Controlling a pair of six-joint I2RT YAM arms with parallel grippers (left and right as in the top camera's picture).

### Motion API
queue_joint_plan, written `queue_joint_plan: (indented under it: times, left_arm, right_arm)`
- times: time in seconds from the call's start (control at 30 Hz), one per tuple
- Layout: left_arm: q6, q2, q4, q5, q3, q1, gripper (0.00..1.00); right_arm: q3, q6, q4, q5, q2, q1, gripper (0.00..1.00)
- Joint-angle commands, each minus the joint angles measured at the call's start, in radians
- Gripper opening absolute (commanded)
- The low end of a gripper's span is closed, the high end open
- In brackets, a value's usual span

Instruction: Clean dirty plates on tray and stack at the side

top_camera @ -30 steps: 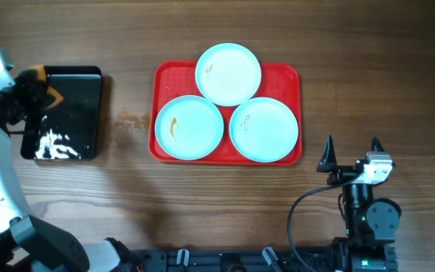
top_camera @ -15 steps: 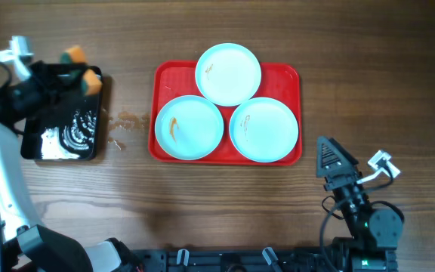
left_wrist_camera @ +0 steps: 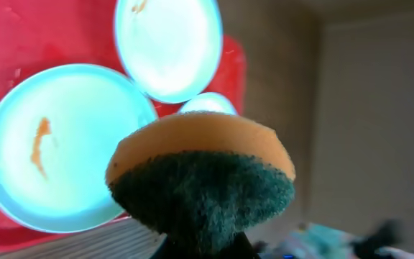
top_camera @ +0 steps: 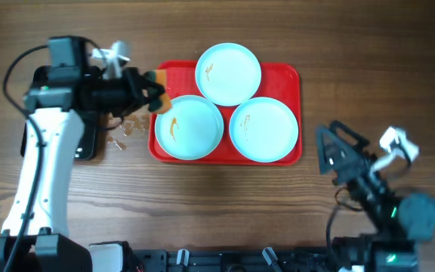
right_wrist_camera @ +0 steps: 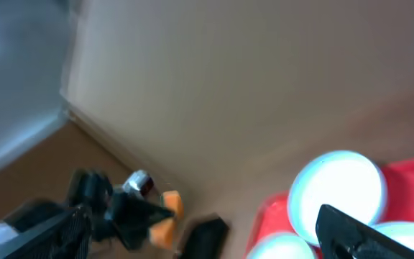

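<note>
The orange-and-green scouring sponge (left_wrist_camera: 201,180), clamped in the left hand (top_camera: 155,91), is now brought from the far-left desk (top_camera: 353,60) edge to the rim of the large red plastic tray (top_camera: 289,79), where three pale round plates (top_camera: 229,73) lie, so scrubbing of the smeared nearest plate (top_camera: 189,127) is judged imminent.

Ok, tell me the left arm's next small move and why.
Probably shift the sponge a little to the right and lower it onto the near-left plate. The left claw grips the sponge at the left edge of the tray, just beside that plate, which shows an orange smear.
</note>
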Motion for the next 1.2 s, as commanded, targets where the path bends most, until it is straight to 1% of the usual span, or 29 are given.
queue_joint_plan:
  times: [0.0,0.07,0.2,0.3,0.37,0.47,0.53,0.63,0.7,0.8,0.83,0.87,0.9,0.93,0.97,1.03,1.07,1.1,1.17]
  left_arm:
    - [-0.009,0.055,0.051,-0.158,-0.009,-0.109,0.04]
    - [-0.010,0.085,0.081,-0.177,-0.009,-0.148,0.04]
    - [-0.077,0.160,0.099,-0.312,-0.009,-0.198,0.04]
    - [-0.084,0.224,0.103,-0.328,-0.009,-0.214,0.04]
    - [-0.084,0.266,0.107,-0.329,-0.009,-0.220,0.04]
    - [-0.084,0.344,0.124,-0.328,-0.009,-0.220,0.04]
    - [-0.085,0.380,0.125,-0.327,-0.009,-0.221,0.04]
    - [-0.093,0.422,0.121,-0.320,-0.009,-0.225,0.04]
    - [-0.113,0.441,0.122,-0.320,-0.009,-0.231,0.04]
    - [-0.133,0.463,0.122,-0.320,-0.009,-0.248,0.04]
    - [-0.133,0.465,0.121,-0.320,-0.009,-0.255,0.04]
    - [-0.132,0.468,0.121,-0.321,-0.009,-0.263,0.04]
    - [-0.132,0.468,0.121,-0.321,-0.009,-0.270,0.04]
    - [-0.132,0.468,0.121,-0.322,-0.009,-0.277,0.04]
    - [-0.132,0.468,0.121,-0.325,-0.009,-0.285,0.04]
    - [-0.132,0.468,0.121,-0.347,-0.009,-0.293,0.04]
    - [-0.132,0.468,0.118,-0.372,-0.009,-0.295,0.04]
    - [-0.133,0.468,0.117,-0.389,-0.009,-0.296,0.04]
    - [-0.133,0.468,0.113,-0.401,-0.009,-0.296,0.04]
  right_arm:
    - [0.285,-0.399,-0.179,-0.215,0.330,-0.004,1.00]
    - [0.446,-0.516,-0.335,-0.276,0.494,-0.003,1.00]
    - [0.716,-0.703,-0.636,-0.258,0.736,0.023,1.00]
    - [0.865,-0.772,-0.798,-0.173,0.865,0.080,0.99]
    - [0.919,-0.782,-0.850,-0.130,0.925,0.131,1.00]
    - [0.926,-0.756,-0.839,-0.124,1.000,0.225,1.00]
    - [0.926,-0.752,-0.825,-0.126,1.043,0.265,1.00]
    - [0.926,-0.705,-0.785,-0.125,1.107,0.309,1.00]
    - [0.925,-0.655,-0.727,-0.121,1.143,0.320,1.00]
    - [0.925,-0.500,-0.657,-0.085,1.205,0.323,1.00]
    - [0.925,-0.500,-0.636,-0.085,1.227,0.327,1.00]
    - [0.925,-0.537,-0.614,-0.084,1.248,0.335,0.95]
    - [0.925,-0.581,-0.603,-0.082,1.269,0.348,0.87]
    - [0.926,-0.595,-0.605,-0.064,1.294,0.363,0.78]
    - [0.926,-0.606,-0.615,-0.047,1.318,0.378,0.63]
    - [0.927,-0.621,-0.640,0.001,1.371,0.402,0.45]
    - [0.927,-0.629,-0.645,0.026,1.397,0.411,0.40]
    - [0.928,-0.639,-0.647,0.054,1.427,0.420,0.37]
    - [0.934,-0.663,-0.654,0.071,1.467,0.430,0.36]
